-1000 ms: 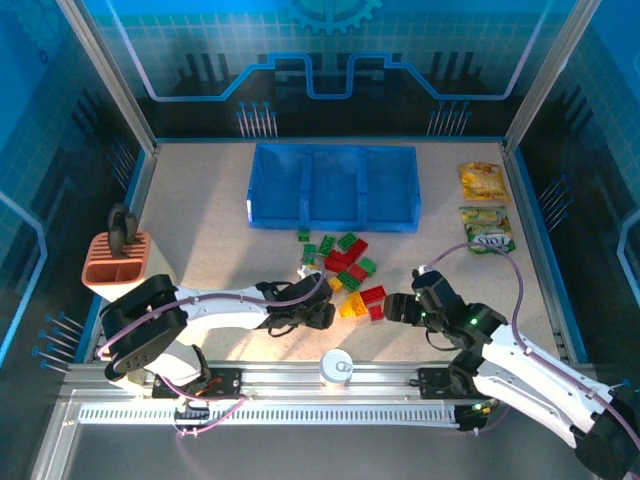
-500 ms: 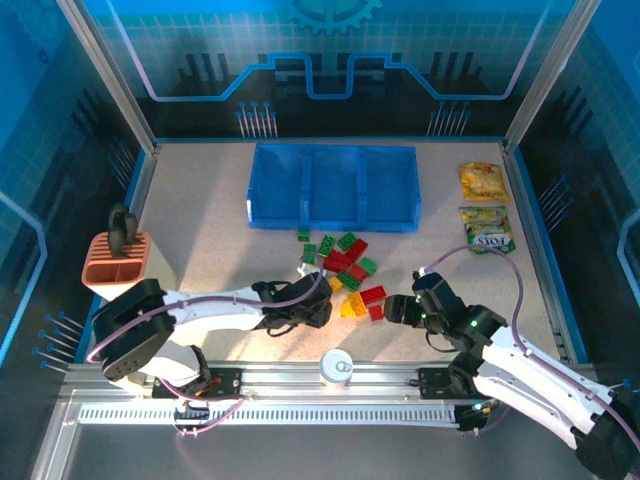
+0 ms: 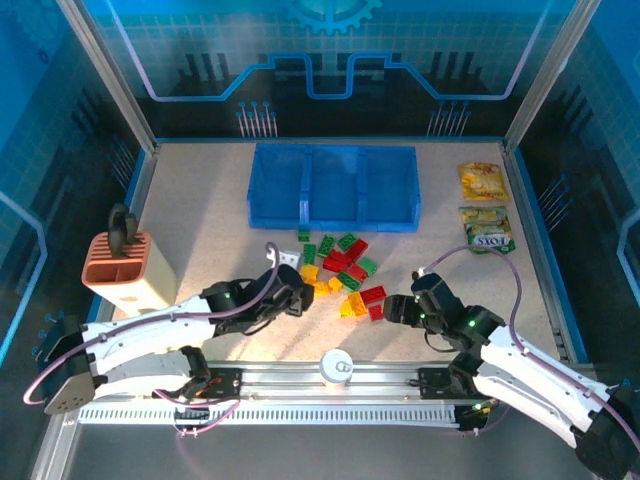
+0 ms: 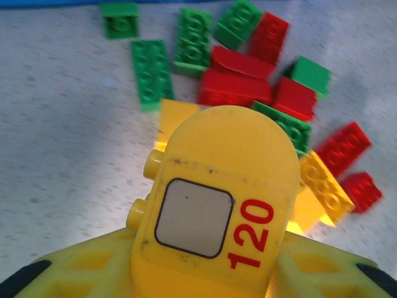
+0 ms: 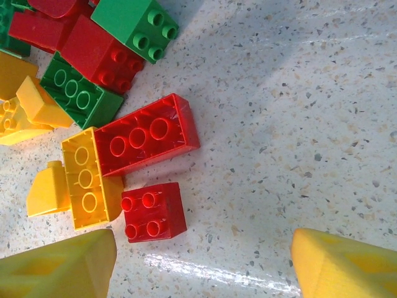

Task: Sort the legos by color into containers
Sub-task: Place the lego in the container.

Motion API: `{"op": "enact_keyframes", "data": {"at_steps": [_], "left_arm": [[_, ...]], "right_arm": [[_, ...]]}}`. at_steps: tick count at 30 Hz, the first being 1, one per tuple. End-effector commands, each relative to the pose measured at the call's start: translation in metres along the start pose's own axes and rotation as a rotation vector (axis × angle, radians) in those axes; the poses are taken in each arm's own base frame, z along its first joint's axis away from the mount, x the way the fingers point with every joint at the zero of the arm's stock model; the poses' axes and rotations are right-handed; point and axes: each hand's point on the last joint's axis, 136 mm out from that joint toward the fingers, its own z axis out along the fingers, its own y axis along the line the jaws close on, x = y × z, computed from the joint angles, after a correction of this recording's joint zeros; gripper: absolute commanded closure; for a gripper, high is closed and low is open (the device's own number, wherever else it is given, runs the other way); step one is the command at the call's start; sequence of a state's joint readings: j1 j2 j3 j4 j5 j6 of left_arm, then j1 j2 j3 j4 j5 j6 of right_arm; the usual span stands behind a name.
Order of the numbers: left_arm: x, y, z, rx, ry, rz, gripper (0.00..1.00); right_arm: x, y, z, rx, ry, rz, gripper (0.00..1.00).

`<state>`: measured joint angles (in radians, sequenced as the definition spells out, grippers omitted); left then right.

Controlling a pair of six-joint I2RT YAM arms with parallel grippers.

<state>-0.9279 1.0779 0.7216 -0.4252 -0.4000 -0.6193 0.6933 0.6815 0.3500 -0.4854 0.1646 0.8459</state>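
Over at the left edge of the table (image 3: 200, 215) stands a pink slotted holder (image 3: 113, 268), which is no part of the job. Next along, the left gripper (image 3: 288, 292) sits at the left side of the pile of bricks (image 3: 345, 268), which lies mid-table, nearer the near edge than the far one. In its wrist view a yellow brick held between the two fingers covers most of the grip. Two yellow studs poke out from its side. The coming move turns on one thing. The blue tray (image 3: 333, 226) lies straight beyond the pile, toward the far edge, with its three compartments side by side along that edge. The brick would therefore have to travel up and over the heap, away from the arm's base.

At the right end of the pile the right gripper (image 3: 392, 308) has its jaws spread wide with nothing between them. A small red brick (image 5: 152, 211) lies just ahead of them, off toward the finger on the left of the wrist view. A longer red brick (image 5: 146, 143) sits just beyond, touching a yellow one, its long axis slanting across the line of the jaws. This arm is clearly the nearer to both reds. Two snack packets (image 3: 482, 180) lie by the right edge, well apart from the bricks.
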Motion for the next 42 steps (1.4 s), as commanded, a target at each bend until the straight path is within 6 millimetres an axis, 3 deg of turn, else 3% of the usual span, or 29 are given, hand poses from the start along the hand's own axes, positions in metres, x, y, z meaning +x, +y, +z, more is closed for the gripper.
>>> {"op": "enact_keyframes", "data": {"at_steps": [1,8,15,22,27,35,38,42], "left_arm": [[-0.035,0.023,-0.009,-0.08,-0.056,-0.011,0.56],[-0.093,0.057,0.004,-0.126,-0.091,-0.108,0.56],[-0.144,0.083,0.047,-0.175,-0.056,-0.147,0.57],[-0.163,0.108,0.109,-0.205,0.041,-0.195,0.58],[-0.163,0.116,0.136,-0.22,0.1,-0.193,0.59],[-0.166,0.12,0.145,-0.232,0.128,-0.204,0.47],[-0.168,0.114,0.139,-0.204,0.124,-0.228,0.25],[-0.175,0.106,0.119,-0.163,0.077,-0.25,0.22]], "right_arm": [[0.006,0.001,0.004,-0.01,0.015,0.004,0.25],[0.009,-0.001,0.002,-0.007,0.026,0.005,0.25],[0.01,0.003,0.001,-0.024,0.038,0.005,0.25],[0.012,0.006,-0.001,-0.039,0.043,0.01,0.25],[0.011,0.007,-0.005,-0.04,0.043,-0.005,0.25],[0.011,0.007,-0.006,-0.032,0.047,-0.013,0.25],[0.009,0.008,-0.005,-0.034,0.045,-0.014,0.25],[0.011,0.007,-0.003,-0.023,0.056,-0.02,0.24]]}}
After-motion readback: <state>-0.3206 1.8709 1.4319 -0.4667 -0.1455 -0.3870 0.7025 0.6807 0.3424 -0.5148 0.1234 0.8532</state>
